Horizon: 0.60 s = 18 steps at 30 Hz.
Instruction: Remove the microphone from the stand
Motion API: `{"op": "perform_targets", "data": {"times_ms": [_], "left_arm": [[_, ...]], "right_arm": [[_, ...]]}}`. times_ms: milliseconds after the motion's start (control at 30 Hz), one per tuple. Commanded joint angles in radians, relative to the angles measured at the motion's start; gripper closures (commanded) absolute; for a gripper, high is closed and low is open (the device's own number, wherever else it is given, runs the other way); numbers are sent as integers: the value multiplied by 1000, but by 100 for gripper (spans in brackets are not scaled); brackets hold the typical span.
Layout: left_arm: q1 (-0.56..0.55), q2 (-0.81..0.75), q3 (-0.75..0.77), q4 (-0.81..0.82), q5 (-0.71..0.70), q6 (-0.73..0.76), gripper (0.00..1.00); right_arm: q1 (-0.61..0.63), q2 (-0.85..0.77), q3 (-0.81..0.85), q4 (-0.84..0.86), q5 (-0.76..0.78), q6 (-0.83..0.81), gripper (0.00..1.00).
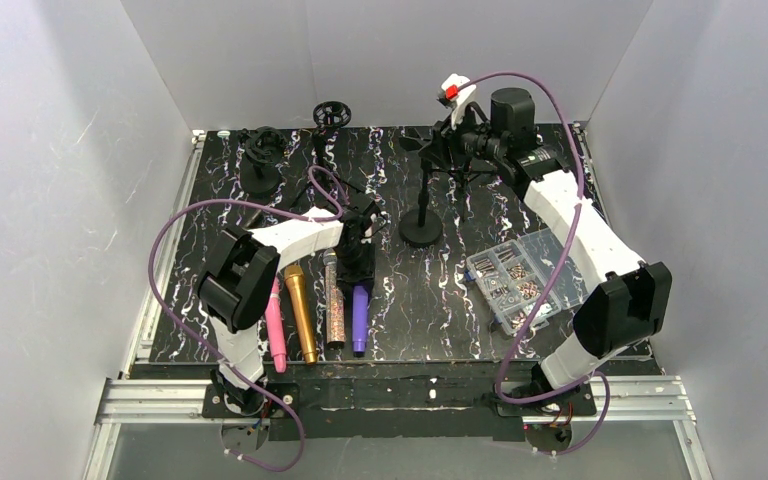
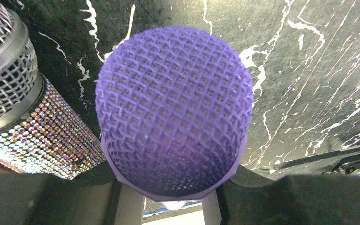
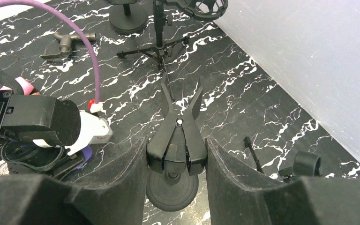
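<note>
The purple microphone (image 1: pixel 360 318) lies in a row of microphones at the near left, handle toward the table's front edge. My left gripper (image 1: pixel 357 262) is shut on its mesh head (image 2: pixel 174 110), which fills the gap between the dark fingers (image 2: pixel 126 206). The black stand (image 1: pixel 421 205) is upright on its round base (image 3: pixel 172 187) at centre back. My right gripper (image 3: pixel 176 157) is shut on the stand's black spring clip (image 3: pixel 176 136), whose two prongs point away with nothing between them. In the top view that gripper (image 1: pixel 457 140) is at the stand's top.
Pink (image 1: pixel 276 325), gold (image 1: pixel 300 310) and glitter (image 2: pixel 37 126) microphones lie left of the purple one. A clear box of small parts (image 1: pixel 513 280) is at the right. Other stands and mounts (image 1: pixel 260 160) crowd the back left. White walls enclose three sides.
</note>
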Motion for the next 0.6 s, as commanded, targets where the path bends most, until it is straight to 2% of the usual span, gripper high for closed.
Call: {"op": "perform_targets", "data": {"times_ms": [0,167,567], "left_arm": [[-12,4,18,-136,-26,-8,65],[-16,8,15,-152,-40,-16,60],[-35,10,13,-182,-78,-23,56]], "right_arm": [[-4,-66,-6,94,-23,-6,99],[-5,-73,-18,97,-22,-12,99],[-12,-83,-32,99,-30,-14,99]]}}
